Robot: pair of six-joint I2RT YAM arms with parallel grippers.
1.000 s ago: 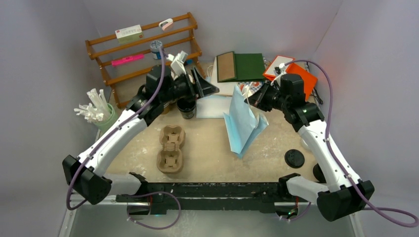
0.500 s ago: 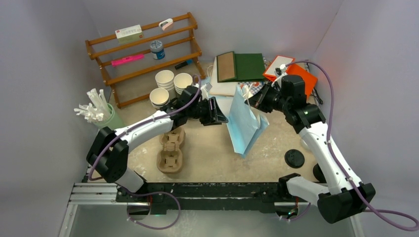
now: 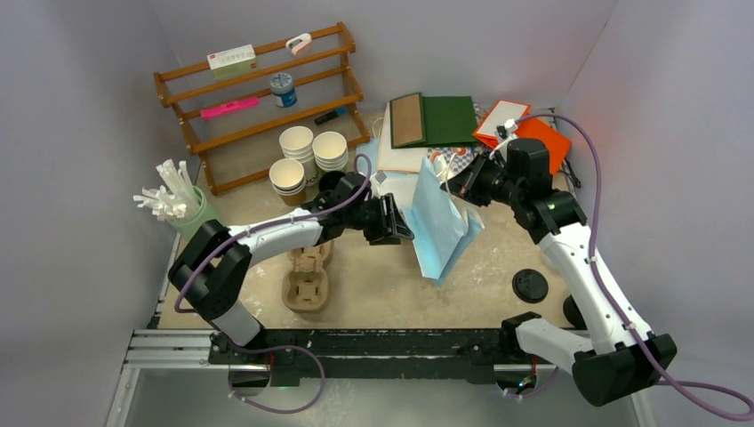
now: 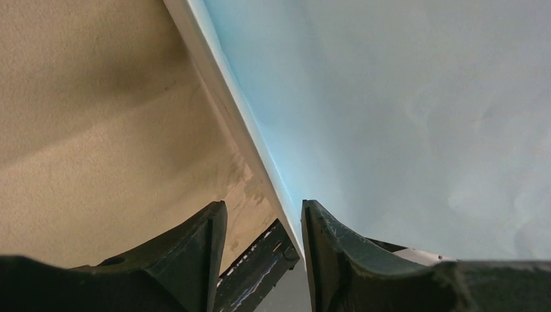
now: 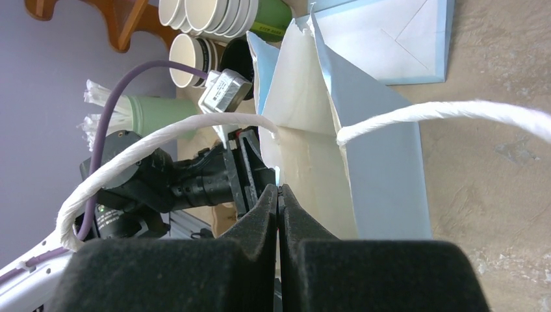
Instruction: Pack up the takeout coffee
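Firmly Pinched: Right Gripper Holds Blue Bag While Left Stands at Its Edge

At the middle of the table (image 3: 373, 294) a blue paper bag (image 3: 442, 227) stands tilted, its mouth up toward the far right. The right gripper (image 5: 278, 195) has its fingers pressed flat together with no gap between them, their tips on the bag's top rim. The pale inside of the bag lies open just beyond them. One white rope handle (image 5: 162, 140) loops loose across the right wrist view.

The left gripper (image 4: 263, 205) comes in from the left, low against the bag's side. Its two dark fingers (image 4: 195, 253) stand apart. The bag's white-edged fold runs down into the gap between them, close to the finger on the bag's side. Whether either finger touches the paper I cannot tell.

The takeout coffee does not show in any view, so where it stands I cannot tell.

Left of the bag, under the left arm, lies a brown pulp cup carrier (image 3: 307, 285). Behind the arm stand stacked lidless white cups (image 3: 296, 142), in front of a wooden rack (image 3: 258, 89). A black lid (image 3: 530, 285) lies on the table to the right, well apart from the bag.
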